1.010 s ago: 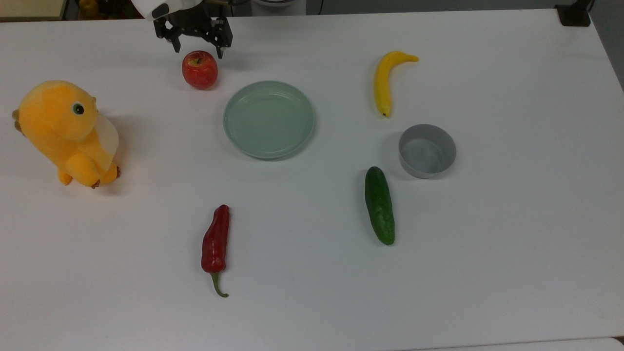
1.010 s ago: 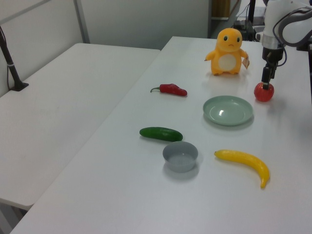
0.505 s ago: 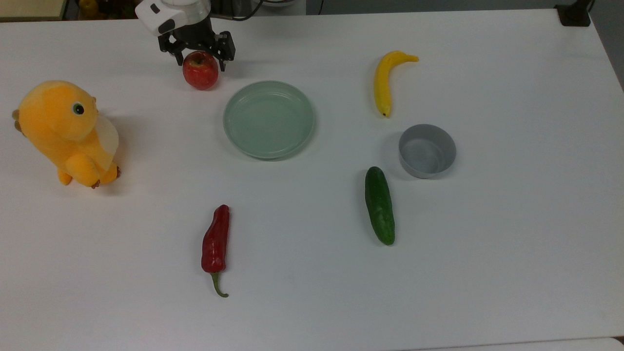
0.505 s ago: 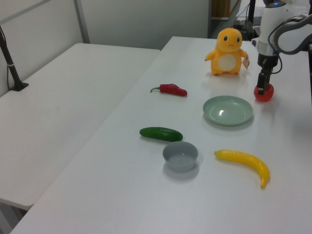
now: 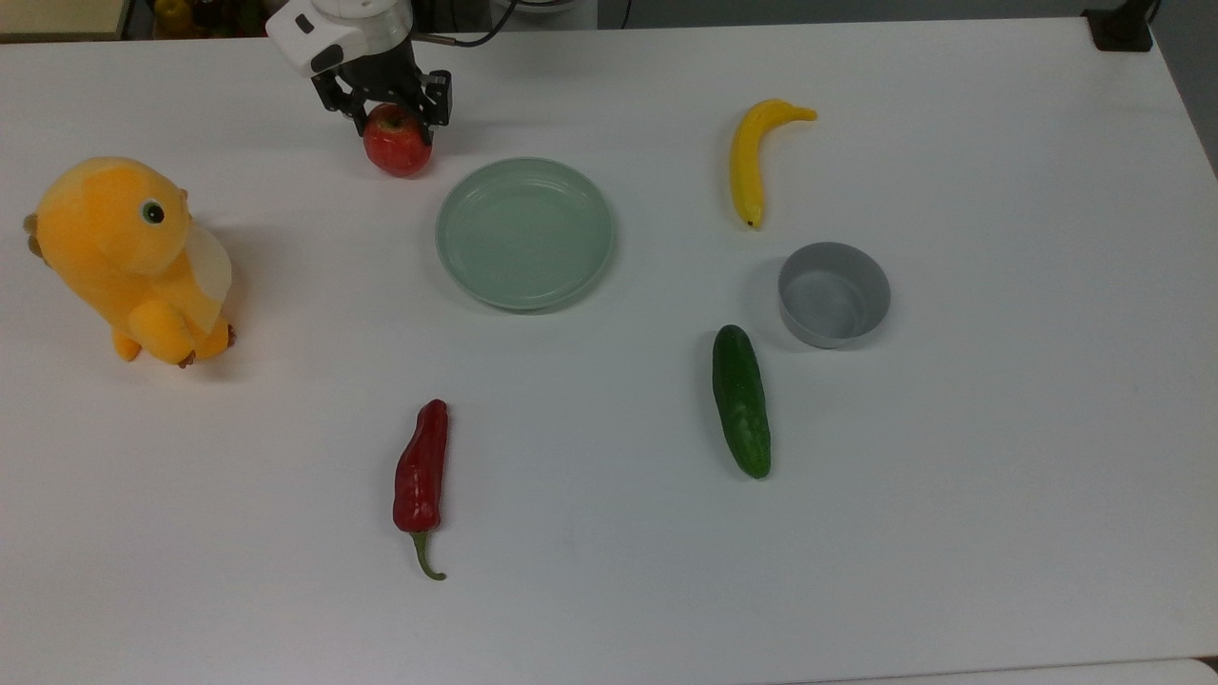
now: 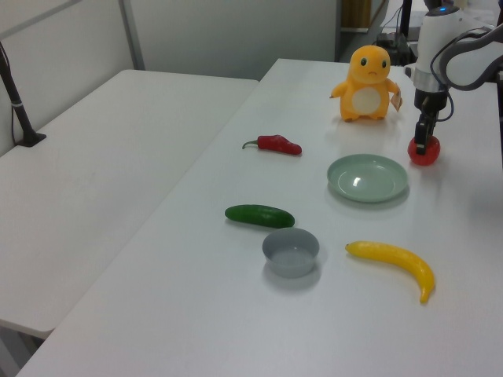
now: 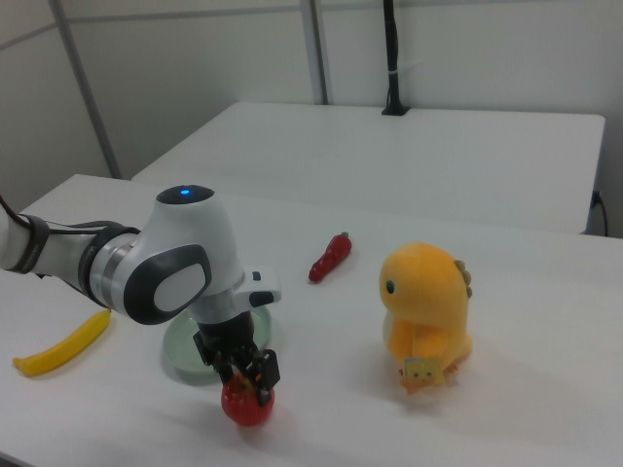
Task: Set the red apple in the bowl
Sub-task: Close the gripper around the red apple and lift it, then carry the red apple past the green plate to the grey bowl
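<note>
Where the top view's table (image 5: 999,495) reaches toward eleven o'clock, the pincer (image 5: 392,112) stands over the red apple (image 5: 398,147), its fingers (image 5: 440,105) down on either flank and closed against the fruit (the apple still sits on the table surface, as the right view shows); the pale green dish (image 5: 524,233) lies just beside the apple, toward four o'clock of it; the bowl (image 5: 834,294) sits well apart, at about three o'clock of the table's middle, empty; a banana (image 5: 752,157) lies at eleven o'clock of the bowl and a cucumber (image 5: 741,400) at seven o'clock of it; a red chili pepper (image 5: 421,471) lies toward seven o'clock of the table; an orange plush toy (image 5: 128,257) stands at nine o'clock.
</note>
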Robot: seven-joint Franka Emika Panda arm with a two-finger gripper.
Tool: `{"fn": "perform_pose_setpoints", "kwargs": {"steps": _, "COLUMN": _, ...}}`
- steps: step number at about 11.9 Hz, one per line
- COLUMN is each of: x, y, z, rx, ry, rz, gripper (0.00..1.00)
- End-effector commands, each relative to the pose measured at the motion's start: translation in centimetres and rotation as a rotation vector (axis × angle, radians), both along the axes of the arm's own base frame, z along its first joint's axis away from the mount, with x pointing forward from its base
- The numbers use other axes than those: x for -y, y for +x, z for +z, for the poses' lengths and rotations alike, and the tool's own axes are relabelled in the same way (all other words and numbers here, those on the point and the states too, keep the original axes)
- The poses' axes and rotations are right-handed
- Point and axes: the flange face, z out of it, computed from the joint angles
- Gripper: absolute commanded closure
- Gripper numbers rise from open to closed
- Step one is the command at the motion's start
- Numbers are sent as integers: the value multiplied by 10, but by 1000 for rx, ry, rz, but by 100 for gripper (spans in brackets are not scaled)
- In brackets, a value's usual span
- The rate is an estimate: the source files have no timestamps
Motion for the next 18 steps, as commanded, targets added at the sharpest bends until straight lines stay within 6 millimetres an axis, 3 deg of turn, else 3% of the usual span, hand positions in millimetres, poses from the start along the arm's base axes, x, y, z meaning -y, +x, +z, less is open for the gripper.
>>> {"fn": "perform_pose_setpoints", "kwargs": {"steps": 1, "x": -8, "y": 7, "z": 6, "rx": 31, "ry": 4, "rz": 20, "gripper": 60}}
{"fn": "perform_pose_setpoints", "kwargs": {"steps": 6, "x": -7, "y": 37, "z": 55, "rx": 136, "ry": -6, "rz": -67, "gripper": 60}}
{"fn": "perform_pose_setpoints", "kwargs": {"steps": 9, "x": -39, "y": 66, "z": 94, "rx": 227, "ry": 17, "rz": -115, "gripper": 60}}
{"fn": "perform_pose_setpoints", "kwargs": {"steps": 13, "x": -131, "y": 107, "z": 120, "rx": 290, "ry": 86, "rz": -105, "gripper": 60}}
{"fn": "perform_pose_setpoints", "kwargs": {"steps": 15, "x": -182, "y": 117, "z": 122, "rx": 298, "ry": 118, "rz": -96, "gripper": 60}}
{"fn": "perform_pose_setpoints", "kwargs": {"steps": 18, "x": -259, "y": 120, "z": 110, "rx": 274, "ry": 164, "rz": -63, "gripper": 60}}
